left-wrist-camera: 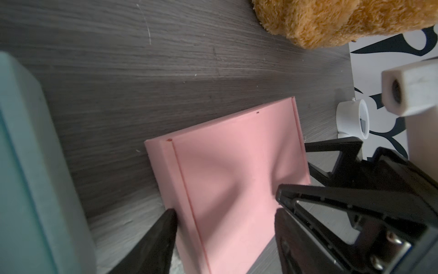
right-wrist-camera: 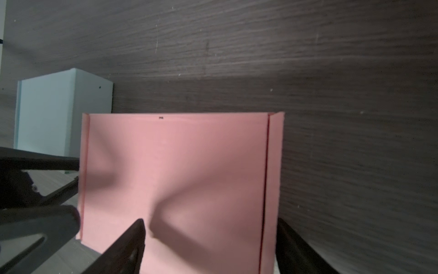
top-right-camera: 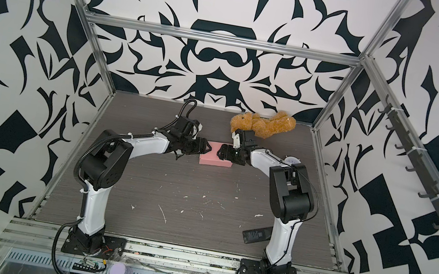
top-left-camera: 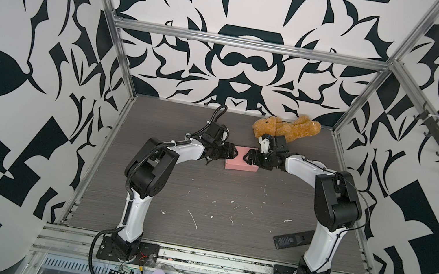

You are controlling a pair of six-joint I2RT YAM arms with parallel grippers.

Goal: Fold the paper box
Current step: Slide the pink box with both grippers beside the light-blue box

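Observation:
The pink paper box (top-left-camera: pixel 239 156) (top-right-camera: pixel 212 159) lies shut on the dark table, its lid (left-wrist-camera: pixel 225 161) (right-wrist-camera: pixel 177 154) flat and slightly dented. My left gripper (top-left-camera: pixel 231 153) (top-right-camera: pixel 207 149) (left-wrist-camera: pixel 225 211) is open at the box's left end, with one finger outside the end wall and the other over the lid. Mirroring it at the right end, my right gripper (top-left-camera: pixel 247 156) (top-right-camera: pixel 220 151) (right-wrist-camera: pixel 211 223) is open, one finger above the lid and one beside the end wall. Whether any fingertip touches the box cannot be told.
A brown teddy bear (top-left-camera: pixel 286 129) (top-right-camera: pixel 263 125) (left-wrist-camera: pixel 331 21) lies just behind the right gripper. A pale blue box (right-wrist-camera: pixel 64 111) (left-wrist-camera: pixel 35 166) stands close behind the left gripper. A white round pot (left-wrist-camera: pixel 353 118) sits right of the box. A black remote (top-left-camera: pixel 290 240) lies by the right arm's base.

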